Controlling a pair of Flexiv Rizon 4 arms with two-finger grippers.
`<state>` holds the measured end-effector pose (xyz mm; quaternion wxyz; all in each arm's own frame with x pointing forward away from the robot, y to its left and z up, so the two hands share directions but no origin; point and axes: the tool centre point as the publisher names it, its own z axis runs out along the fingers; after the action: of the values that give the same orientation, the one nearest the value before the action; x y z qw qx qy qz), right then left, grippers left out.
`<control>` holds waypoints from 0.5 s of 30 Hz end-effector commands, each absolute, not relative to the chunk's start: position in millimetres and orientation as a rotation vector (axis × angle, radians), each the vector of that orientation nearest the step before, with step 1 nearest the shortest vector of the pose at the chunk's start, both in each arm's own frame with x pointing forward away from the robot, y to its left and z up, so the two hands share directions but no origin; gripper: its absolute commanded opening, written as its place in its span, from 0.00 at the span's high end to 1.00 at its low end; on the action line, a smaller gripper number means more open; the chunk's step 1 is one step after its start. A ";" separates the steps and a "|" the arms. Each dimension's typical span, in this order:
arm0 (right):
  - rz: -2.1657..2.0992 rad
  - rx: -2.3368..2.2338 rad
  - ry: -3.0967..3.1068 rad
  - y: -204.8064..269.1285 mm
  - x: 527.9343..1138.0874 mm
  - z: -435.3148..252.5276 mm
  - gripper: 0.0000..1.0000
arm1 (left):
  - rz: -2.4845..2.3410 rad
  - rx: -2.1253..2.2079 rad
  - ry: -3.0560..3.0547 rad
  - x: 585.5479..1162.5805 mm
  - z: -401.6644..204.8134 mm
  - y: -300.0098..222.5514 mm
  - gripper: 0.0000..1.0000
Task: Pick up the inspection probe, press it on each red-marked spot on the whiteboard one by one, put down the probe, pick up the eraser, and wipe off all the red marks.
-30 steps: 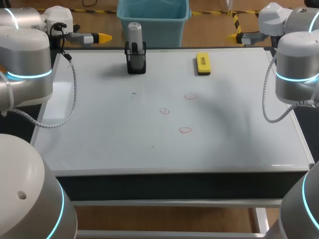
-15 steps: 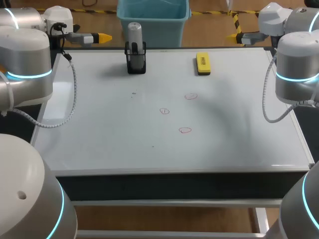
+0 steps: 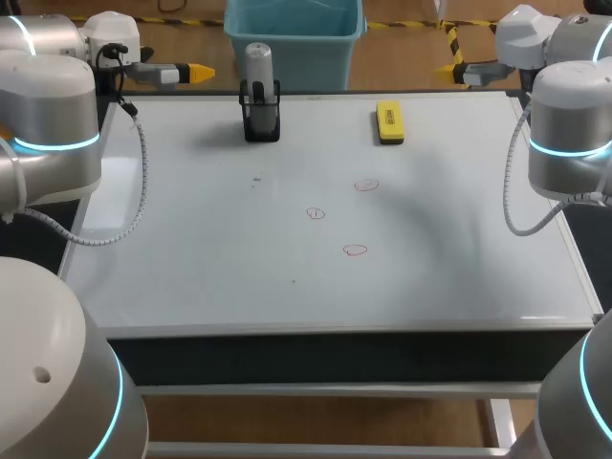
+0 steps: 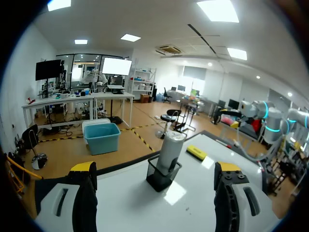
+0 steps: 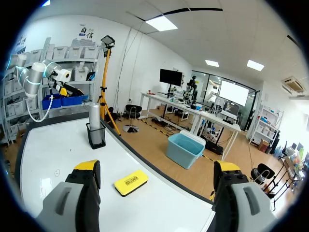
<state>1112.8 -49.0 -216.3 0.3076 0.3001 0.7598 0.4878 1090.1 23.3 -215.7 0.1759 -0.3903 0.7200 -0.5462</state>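
Observation:
The grey inspection probe stands upright in a black mesh holder at the back of the whiteboard. To its right lies the yellow eraser. Three small red marks sit near the board's middle. My left gripper hovers open off the back left corner, facing the probe and eraser. My right gripper hangs open off the back right corner, with the eraser ahead of it and the probe farther off. Neither holds anything.
Both arms' grey bodies and hoses overhang the board's left and right edges. A few faint dark specks dot the board left of the marks. The board's front edge ends at a dark table front.

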 end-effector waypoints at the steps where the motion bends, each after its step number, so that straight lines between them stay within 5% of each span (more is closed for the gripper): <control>1: 1.290 0.793 2.011 -49.4 1113.4 -216.2 0.00 | -1.549 -1.105 2.037 1090.5 -216.3 23.2 0.00; 15: 1.290 0.793 2.011 -49.4 1113.4 -216.2 0.00 | -1.577 -1.036 2.087 1097.9 -221.4 17.5 0.00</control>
<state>1112.8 -49.2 -216.4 0.3077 0.3002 0.7598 0.4878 1089.1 16.8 -217.2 0.1719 -0.3741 0.7279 -0.5483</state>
